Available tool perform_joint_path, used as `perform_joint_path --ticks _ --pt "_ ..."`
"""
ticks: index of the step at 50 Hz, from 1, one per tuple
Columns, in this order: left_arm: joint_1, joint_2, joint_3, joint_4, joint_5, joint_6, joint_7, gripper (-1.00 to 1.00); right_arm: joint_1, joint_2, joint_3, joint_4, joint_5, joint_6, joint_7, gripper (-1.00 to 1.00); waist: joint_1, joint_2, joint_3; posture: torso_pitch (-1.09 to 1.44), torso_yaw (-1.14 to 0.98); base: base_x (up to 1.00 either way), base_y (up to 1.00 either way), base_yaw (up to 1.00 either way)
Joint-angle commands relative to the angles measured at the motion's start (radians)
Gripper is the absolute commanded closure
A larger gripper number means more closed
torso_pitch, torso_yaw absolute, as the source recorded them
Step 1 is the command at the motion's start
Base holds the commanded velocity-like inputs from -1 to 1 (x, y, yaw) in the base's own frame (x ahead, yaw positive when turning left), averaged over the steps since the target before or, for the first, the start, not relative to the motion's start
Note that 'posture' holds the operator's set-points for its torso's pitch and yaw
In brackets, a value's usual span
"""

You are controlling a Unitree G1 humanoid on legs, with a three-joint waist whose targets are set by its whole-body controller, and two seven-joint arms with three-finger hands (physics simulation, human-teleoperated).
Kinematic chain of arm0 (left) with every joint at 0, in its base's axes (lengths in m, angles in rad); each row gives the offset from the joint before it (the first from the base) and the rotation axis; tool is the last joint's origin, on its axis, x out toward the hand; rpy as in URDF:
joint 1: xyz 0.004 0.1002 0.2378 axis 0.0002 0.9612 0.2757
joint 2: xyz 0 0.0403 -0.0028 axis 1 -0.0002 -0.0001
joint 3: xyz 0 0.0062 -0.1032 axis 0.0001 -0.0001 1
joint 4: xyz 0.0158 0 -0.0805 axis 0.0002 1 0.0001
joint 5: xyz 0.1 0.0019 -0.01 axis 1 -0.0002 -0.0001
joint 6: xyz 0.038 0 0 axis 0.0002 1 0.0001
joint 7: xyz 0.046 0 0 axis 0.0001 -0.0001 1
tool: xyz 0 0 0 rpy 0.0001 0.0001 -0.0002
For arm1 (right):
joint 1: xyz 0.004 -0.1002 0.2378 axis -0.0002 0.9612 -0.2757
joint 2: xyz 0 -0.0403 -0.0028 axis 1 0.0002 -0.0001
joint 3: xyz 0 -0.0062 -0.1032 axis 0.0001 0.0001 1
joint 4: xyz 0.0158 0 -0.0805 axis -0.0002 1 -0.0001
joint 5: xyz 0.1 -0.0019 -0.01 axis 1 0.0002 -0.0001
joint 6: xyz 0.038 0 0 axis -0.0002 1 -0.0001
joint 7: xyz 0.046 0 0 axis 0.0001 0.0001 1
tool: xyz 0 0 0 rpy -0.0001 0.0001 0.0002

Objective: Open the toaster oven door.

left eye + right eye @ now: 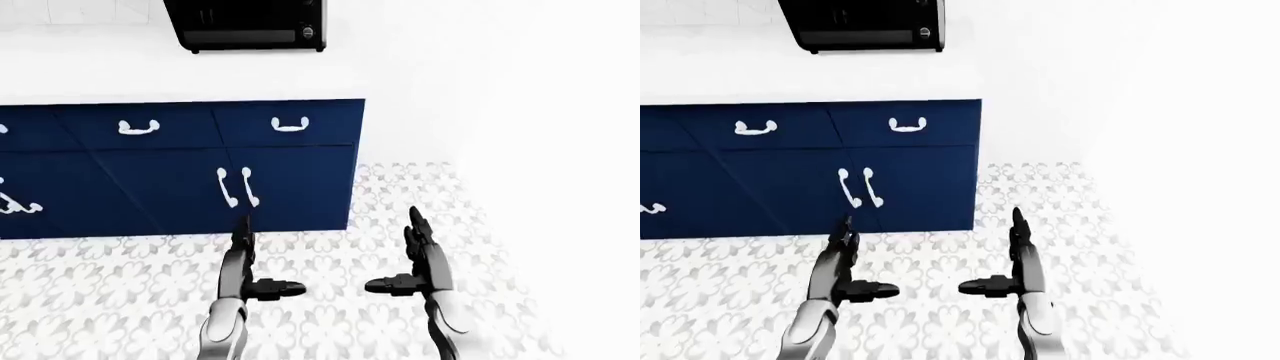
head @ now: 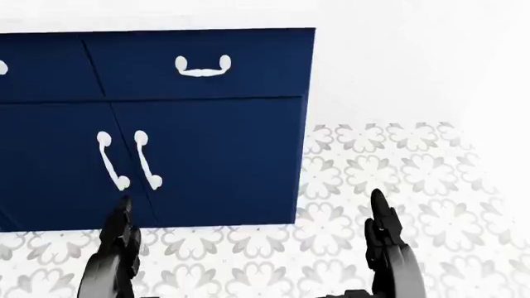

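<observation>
A black toaster oven (image 1: 250, 26) stands on the white counter (image 1: 120, 71) at the top of the left-eye view; its door looks shut, with a knob at its right side. It also shows in the right-eye view (image 1: 865, 25). My left hand (image 1: 250, 262) and right hand (image 1: 410, 259) are held low over the patterned floor, well below and away from the oven. Both hands have fingers straight and thumbs pointing inward, open and empty.
Navy cabinets (image 1: 180, 169) with white handles (image 1: 238, 187) stand under the counter. The cabinet run ends at its right corner (image 1: 358, 165). A white wall (image 1: 520, 90) is to the right. Patterned floor tile (image 1: 330, 315) lies below.
</observation>
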Motion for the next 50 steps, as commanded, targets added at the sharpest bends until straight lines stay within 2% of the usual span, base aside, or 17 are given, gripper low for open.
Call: perform_joint_path --ticks 1,3,4,5,7,8,11,20,24,29,38,39,40,41,47,50 --pt "-0.027 0.007 0.001 -0.103 -0.001 -0.048 -0.003 -1.0 -0.025 -0.003 0.001 -0.085 -0.004 -0.051 -0.006 -1.0 -0.002 -0.008 -0.001 0.0 0.0 0.0 0.0 0.0" --pt "-0.028 0.011 0.0 -0.103 0.021 -0.044 0.002 -1.0 -0.024 -0.003 0.001 -0.084 -0.009 -0.052 -0.01 -1.0 0.007 -0.001 -0.061 0.0 0.0 0.0 0.0 0.0" --pt "-0.023 0.008 -0.004 -0.119 0.021 -0.034 -0.003 -1.0 -0.027 -0.003 0.0 -0.077 -0.006 -0.054 -0.006 -1.0 0.007 -0.001 -0.052 0.0 0.0 0.0 0.0 0.0" --pt "-0.023 0.007 -0.004 -0.12 0.022 -0.033 -0.004 -1.0 -0.028 -0.003 0.0 -0.074 -0.006 -0.056 -0.006 -1.0 0.006 -0.006 -0.016 0.0 0.0 0.0 0.0 0.0" --pt "-0.023 0.007 -0.004 -0.12 0.022 -0.033 -0.004 -1.0 -0.028 -0.003 0.0 -0.074 -0.006 -0.056 -0.006 -1.0 0.006 -0.008 -0.069 0.0 0.0 0.0 0.0 0.0" --pt "-0.023 0.007 -0.004 -0.12 0.023 -0.033 -0.004 -1.0 -0.028 -0.003 0.0 -0.074 -0.006 -0.056 -0.006 -1.0 0.007 -0.008 -0.075 0.0 0.0 0.0 0.0 0.0" --pt "-0.022 0.003 -0.006 -0.161 0.025 -0.02 -0.003 -1.0 -0.038 -0.002 0.008 -0.06 -0.022 -0.054 -0.012 -1.0 0.008 -0.005 -0.075 0.0 0.0 0.0 0.0 0.0" --pt "-0.03 0.008 -0.004 -0.391 0.045 0.143 0.004 -1.0 -0.056 -0.005 0.013 -0.143 -0.052 0.012 -0.028 -1.0 0.007 -0.003 -0.087 0.0 0.0 0.0 0.0 0.0" --pt "-0.08 0.022 0.014 -0.525 0.057 0.278 -0.002 -1.0 -0.064 -0.003 0.019 -0.261 -0.063 0.12 -0.029 -1.0 0.008 -0.002 -0.095 0.0 0.0 0.0 0.0 0.0" --pt "-0.142 0.038 0.028 -0.633 0.068 0.409 -0.019 -1.0 -0.136 -0.015 -0.001 -0.458 -0.044 0.319 -0.019 -1.0 0.01 -0.002 -0.093 0.0 0.0 0.0 0.0 0.0" --pt "-0.236 0.07 0.071 -0.721 0.056 0.558 -0.036 -1.0 -0.239 -0.031 -0.023 -0.53 -0.009 0.454 -0.018 -1.0 0.008 -0.002 -0.087 0.0 0.0 0.0 0.0 0.0" --pt "-0.251 0.075 0.078 -0.74 0.053 0.583 -0.036 -1.0 -0.245 -0.032 -0.023 -0.545 -0.006 0.468 -0.019 -1.0 0.009 0.003 -0.106 0.0 0.0 0.15 0.0 0.0" --pt "-0.259 0.079 0.083 -0.751 0.05 0.596 -0.035 -1.0 -0.245 -0.033 -0.024 -0.546 -0.003 0.466 -0.02 -1.0 0.009 0.005 -0.075 0.0 0.0 0.16 0.0 0.0" --pt "-0.264 0.083 0.087 -0.761 0.048 0.608 -0.035 -1.0 -0.243 -0.033 -0.023 -0.549 0.001 0.466 -0.019 -1.0 0.009 0.007 -0.062 0.0 0.0 0.16 0.0 0.0" --pt "-0.272 0.092 0.103 -0.771 0.031 0.617 -0.022 -1.0 -0.246 -0.029 -0.009 -0.565 0.007 0.476 -0.016 -1.0 0.007 -0.004 -0.049 0.0 0.0 0.17 0.0 0.0" --pt "-0.262 0.092 0.11 -0.759 0.024 0.598 -0.019 -1.0 -0.241 -0.028 -0.007 -0.555 0.007 0.462 -0.013 -1.0 0.004 0.006 -0.054 0.0 0.0 0.17 0.0 0.0"
